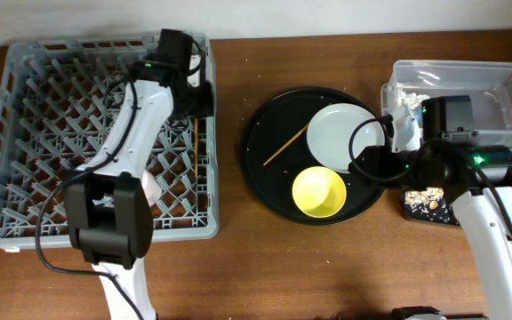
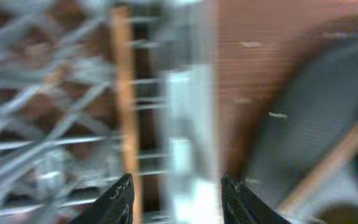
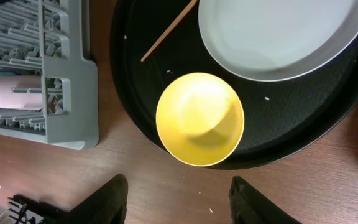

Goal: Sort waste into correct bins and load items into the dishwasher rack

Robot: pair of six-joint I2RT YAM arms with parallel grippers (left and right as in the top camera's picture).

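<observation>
Left gripper [image 2: 176,202]: fingers apart and holding nothing. It sits above the right wall of the dishwasher rack [image 1: 52,142], near the rack's far right corner. This wrist view is blurred.
First chopstick [image 2: 123,93]: lies inside the rack, just beside the right wall and parallel to it.
Gap at rack edge: a strip of bare table [image 1: 229,133] separates the rack's right wall from the rim of the round black tray [image 1: 265,116]; the two do not touch.
Right gripper [image 3: 180,202]: fingers apart and empty, over bare wood on the near side of the round tray's rim.
Yellow bowl [image 3: 199,118]: upright on the round tray, close to its near rim. A narrow band of tray shows between it and the plate.
White plate [image 3: 278,31]: on the far right part of the round tray, cut off by the frame's top edge.
Second chopstick [image 3: 168,30]: lies slantwise on the round tray, one end at the plate's rim.
Pink cup [image 3: 11,93]: on its side in the rack, near the near right corner.
Clear tub [image 1: 505,89]: at the far right of the table, with white tissue [image 1: 407,102] in its left end.
Shallow black tray [image 1: 405,213]: on the near side of the tub and partly covered by the right arm [image 1: 496,231]; flaky scraps [image 1: 429,200] lie in it.
Open room: bare wood along the near table edge, between the rack and the right arm.
</observation>
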